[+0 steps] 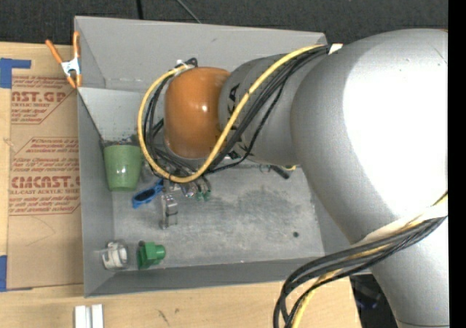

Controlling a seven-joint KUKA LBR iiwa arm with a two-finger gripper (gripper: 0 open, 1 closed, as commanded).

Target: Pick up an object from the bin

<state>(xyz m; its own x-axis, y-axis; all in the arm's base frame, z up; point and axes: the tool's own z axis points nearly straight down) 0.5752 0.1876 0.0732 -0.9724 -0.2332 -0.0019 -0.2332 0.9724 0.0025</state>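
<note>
Camera view: the claw [169, 208] hangs low over the left half of the grey bin [247, 211], just beside a small blue piece [146, 194]. Whether it is clenched or released cannot be told. A light green cup [121, 166] lies by the left wall. A dark green cap [151, 253] and a whitish piece [114, 254] lie along the front wall.
</note>
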